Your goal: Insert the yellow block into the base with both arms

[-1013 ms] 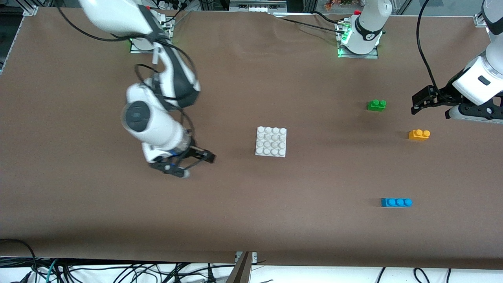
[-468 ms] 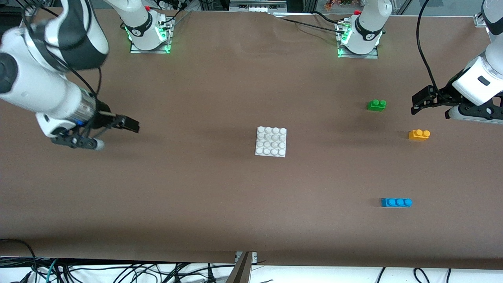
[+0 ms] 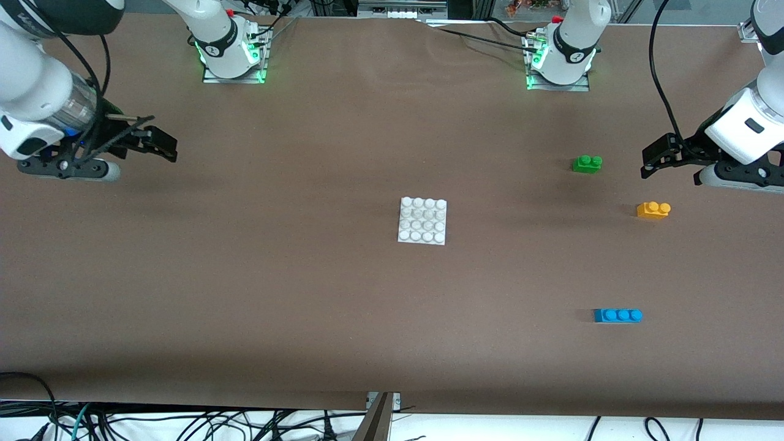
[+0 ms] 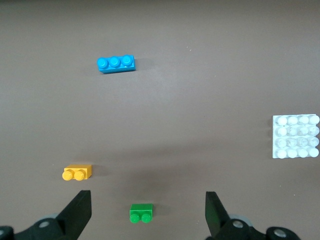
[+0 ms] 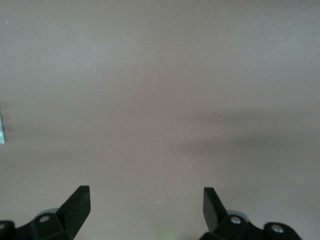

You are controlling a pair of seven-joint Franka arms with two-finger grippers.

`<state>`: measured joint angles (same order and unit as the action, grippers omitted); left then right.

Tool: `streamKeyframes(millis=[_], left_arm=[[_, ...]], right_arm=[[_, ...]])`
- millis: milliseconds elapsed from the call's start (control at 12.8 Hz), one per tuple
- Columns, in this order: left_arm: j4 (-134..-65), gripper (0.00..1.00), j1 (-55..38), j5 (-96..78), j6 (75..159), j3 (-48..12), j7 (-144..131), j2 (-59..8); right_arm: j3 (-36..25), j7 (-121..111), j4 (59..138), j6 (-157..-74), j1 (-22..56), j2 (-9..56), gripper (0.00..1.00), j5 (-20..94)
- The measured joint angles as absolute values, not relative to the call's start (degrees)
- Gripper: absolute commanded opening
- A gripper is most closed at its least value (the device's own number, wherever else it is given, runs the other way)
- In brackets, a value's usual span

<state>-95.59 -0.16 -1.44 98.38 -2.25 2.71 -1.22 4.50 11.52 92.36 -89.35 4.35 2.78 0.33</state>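
The yellow block point(image 3: 653, 210) point(image 4: 77, 172) lies on the brown table toward the left arm's end, studs up. At the table's middle sits the white studded base point(image 3: 422, 220) point(image 4: 296, 136), with nothing on it. My left gripper point(image 3: 658, 160) point(image 4: 147, 199) hangs open and empty over the table by the green brick and the yellow block, touching neither. My right gripper point(image 3: 160, 147) point(image 5: 145, 195) is open and empty over bare table at the right arm's end, well away from the base.
A green two-stud brick point(image 3: 587, 163) point(image 4: 141, 213) lies farther from the front camera than the yellow block. A longer blue brick point(image 3: 618, 315) point(image 4: 116, 63) lies nearer to it. Cables run along the table's edges by both arm bases.
The right arm has swung from beside the base out to its own end of the table, gripper still open. The left arm and all the bricks have stayed put.
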Motion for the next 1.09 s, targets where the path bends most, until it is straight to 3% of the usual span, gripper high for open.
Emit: streamKeyframes(millis=[1091], left_arm=[[-95.59, 1.00, -0.15, -1.44, 97.76, -2.25, 2.71, -1.23]], right_arm=[[1.80, 6.03, 89.06, -85.87, 3.89, 1.72, 1.00, 0.24]])
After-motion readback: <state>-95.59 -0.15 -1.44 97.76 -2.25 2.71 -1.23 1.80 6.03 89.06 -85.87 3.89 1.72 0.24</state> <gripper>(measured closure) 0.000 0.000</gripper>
